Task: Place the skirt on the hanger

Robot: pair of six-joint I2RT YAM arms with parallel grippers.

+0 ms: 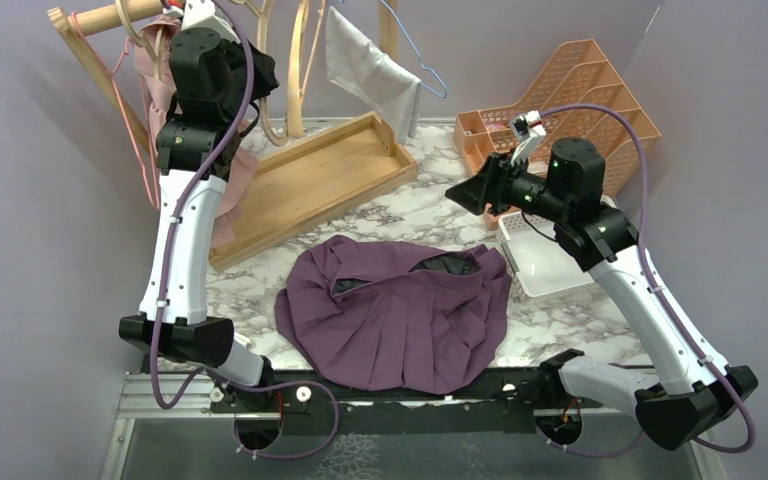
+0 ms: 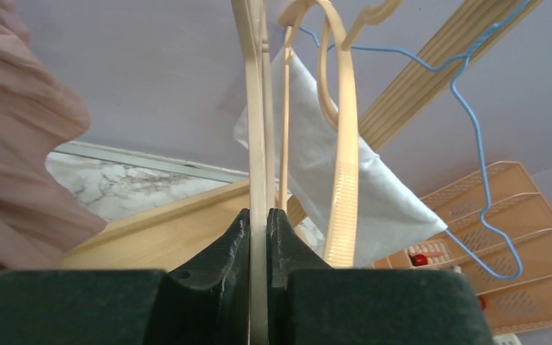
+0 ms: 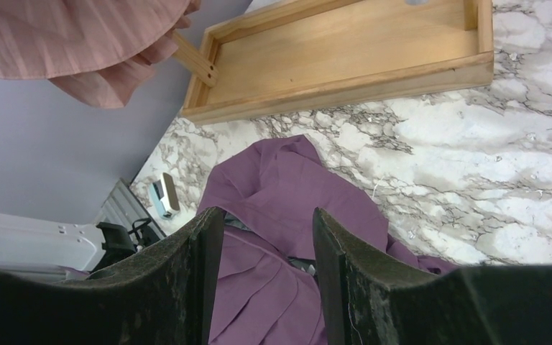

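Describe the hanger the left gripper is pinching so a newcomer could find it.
Find the wooden rack, back left. Between the pink garment and white cloth hang hangers. Yours is the smooth cream hanger in the left gripper; its neighbour is ribbed, another is blue wire.

walls [image 1: 20, 250]: plain lavender | table [image 1: 430, 215]: white-grey marble top | light: even, soft shadows

Hanger [image 2: 259, 144] top cut off at frame edge; skirt [image 3: 287, 194] partly bhd R end effector [image 3: 267, 215].
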